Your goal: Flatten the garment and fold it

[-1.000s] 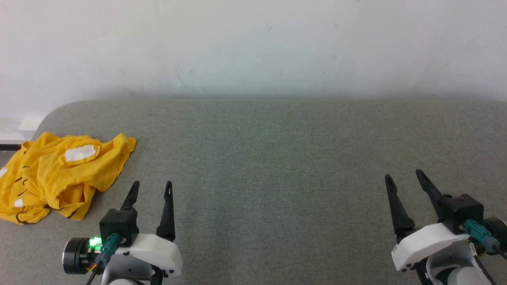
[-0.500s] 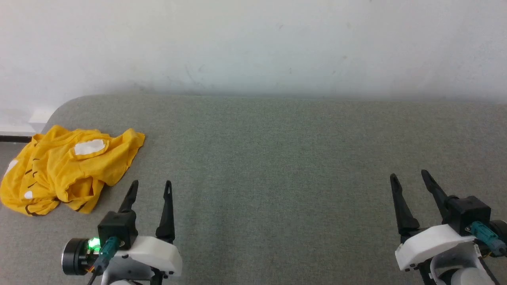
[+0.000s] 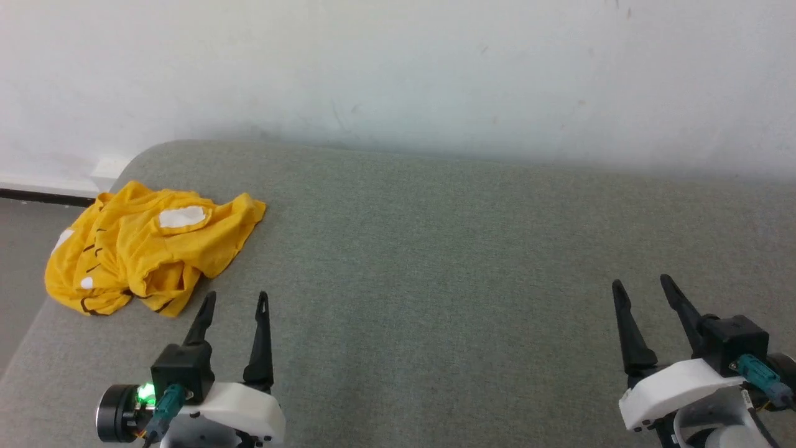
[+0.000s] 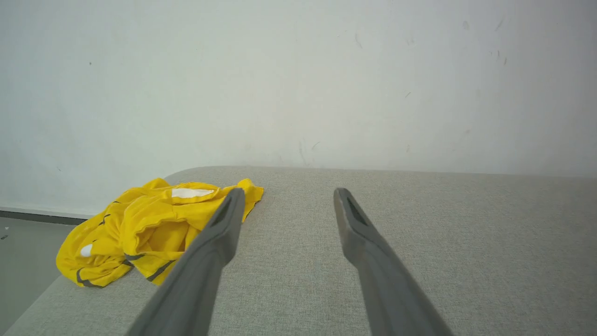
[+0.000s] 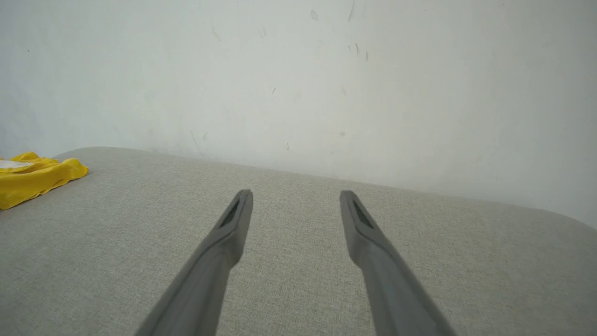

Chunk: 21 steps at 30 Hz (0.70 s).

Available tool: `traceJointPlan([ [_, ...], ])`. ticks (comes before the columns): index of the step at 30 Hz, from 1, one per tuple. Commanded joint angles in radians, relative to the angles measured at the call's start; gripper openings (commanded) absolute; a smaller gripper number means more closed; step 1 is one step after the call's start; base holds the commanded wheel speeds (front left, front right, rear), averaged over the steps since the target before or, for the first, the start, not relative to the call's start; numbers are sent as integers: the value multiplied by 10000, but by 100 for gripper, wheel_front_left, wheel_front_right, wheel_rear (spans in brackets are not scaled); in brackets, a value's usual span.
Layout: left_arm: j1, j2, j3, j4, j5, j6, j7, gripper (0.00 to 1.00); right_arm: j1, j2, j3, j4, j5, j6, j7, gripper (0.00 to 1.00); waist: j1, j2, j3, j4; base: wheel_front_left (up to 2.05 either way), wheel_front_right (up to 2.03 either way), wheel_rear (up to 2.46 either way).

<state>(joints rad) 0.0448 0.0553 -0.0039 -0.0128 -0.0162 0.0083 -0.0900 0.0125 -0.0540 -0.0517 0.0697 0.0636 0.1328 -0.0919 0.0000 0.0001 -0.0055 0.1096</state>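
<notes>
Yellow and crumpled, the garment point(image 3: 155, 252) lies in a heap at the left end of the grey fabric surface point(image 3: 435, 280), close to its rounded far corner and near the edge where the floor point(image 3: 18, 261) shows. We see folds piled on one another, a white patch point(image 3: 181, 216) on top and short dark lines along the lower folds. We cannot tell which part is sleeve, hem or neck. None of it is spread out.

Our left gripper point(image 3: 237, 295) is near the heap, to its right and closer to us, fingers spread apart and holding nothing. In the left wrist view one finger crosses in front of the cloth, but we judge it to be clear of it, not touching. Our right gripper point(image 3: 641, 281) is well apart from the garment, over bare fabric at the right end, also spread and empty. Behind stands a plain pale wall point(image 3: 398, 62).

We judge the task barely begun: no grasp, no flattening, no fold. Everything is left to do: take hold of the heap, bring it toward the middle where there is room, find two corners or shoulders, pull it flat, smooth it, then fold. The left arm is the nearer one, and the right would have to cross most of the surface to help.
</notes>
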Motion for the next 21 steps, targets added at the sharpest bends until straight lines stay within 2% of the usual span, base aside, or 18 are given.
traceJointPlan([
  [1, 164, -20, 35, -13, -81, -53, -128, 100, 82, 15, 22, 48, 87, -8, -113, 100, 0, -1, -69, 199, 0, 0, 0],
  [21, 430, -28, 168, -22, -182, -72, -546, 100, -69, 21, 411, 627, 291, -12, -530, 100, 0, -1, -91, 1731, 0, 0, 0],
])
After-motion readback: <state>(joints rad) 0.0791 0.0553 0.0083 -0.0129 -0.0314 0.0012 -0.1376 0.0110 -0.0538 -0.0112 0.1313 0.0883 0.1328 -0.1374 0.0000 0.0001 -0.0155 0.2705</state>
